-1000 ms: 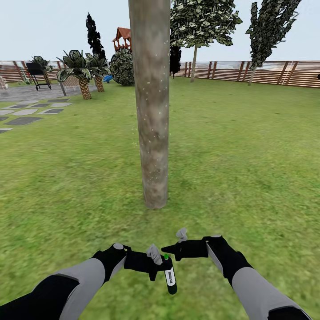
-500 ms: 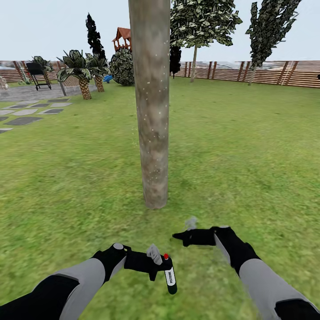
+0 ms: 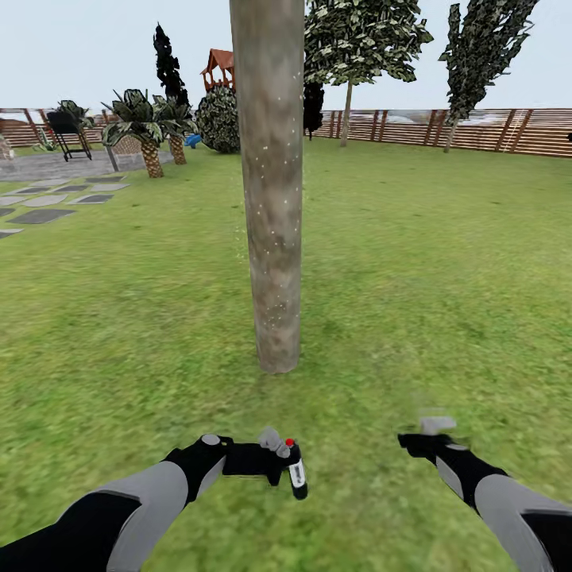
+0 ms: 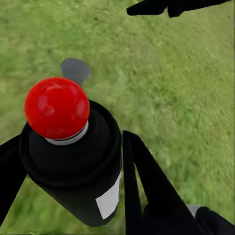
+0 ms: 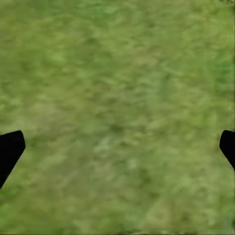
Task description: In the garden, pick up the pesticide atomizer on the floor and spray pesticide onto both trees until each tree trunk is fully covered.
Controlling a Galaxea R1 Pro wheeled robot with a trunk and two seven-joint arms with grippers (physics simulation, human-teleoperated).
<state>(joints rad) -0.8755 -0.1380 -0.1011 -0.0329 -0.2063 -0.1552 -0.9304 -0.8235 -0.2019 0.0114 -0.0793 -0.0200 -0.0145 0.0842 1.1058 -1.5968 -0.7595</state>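
Observation:
A thick grey-brown tree trunk (image 3: 271, 199) dotted with white specks rises from the lawn straight ahead of me. My left gripper (image 3: 284, 463) is shut on the pesticide atomizer (image 3: 296, 475), a slim black bottle with a whitish label and a red top, held low in front of the trunk's base. In the left wrist view the atomizer (image 4: 78, 166) sits between my black fingers (image 4: 147, 191) of the left gripper (image 4: 73, 144), its red cap (image 4: 57, 107) facing the camera. My right gripper (image 3: 411, 439) hangs over grass to the right, open and empty; its fingertips (image 5: 10, 149) stand far apart. A second tree (image 3: 347, 95) stands by the fence.
Short palms (image 3: 147, 131), a black grill (image 3: 67, 131) and a stone patio (image 3: 48, 167) lie far left. A playset (image 3: 218, 71) and dark narrow trees (image 3: 477, 56) stand at the back. A brown slatted fence (image 3: 477, 131) bounds the open lawn.
My right arm has swung away from the atomizer, out to the right and lower. The atomizer's top turned from green to red, and the bottle sits a little higher and more tilted.

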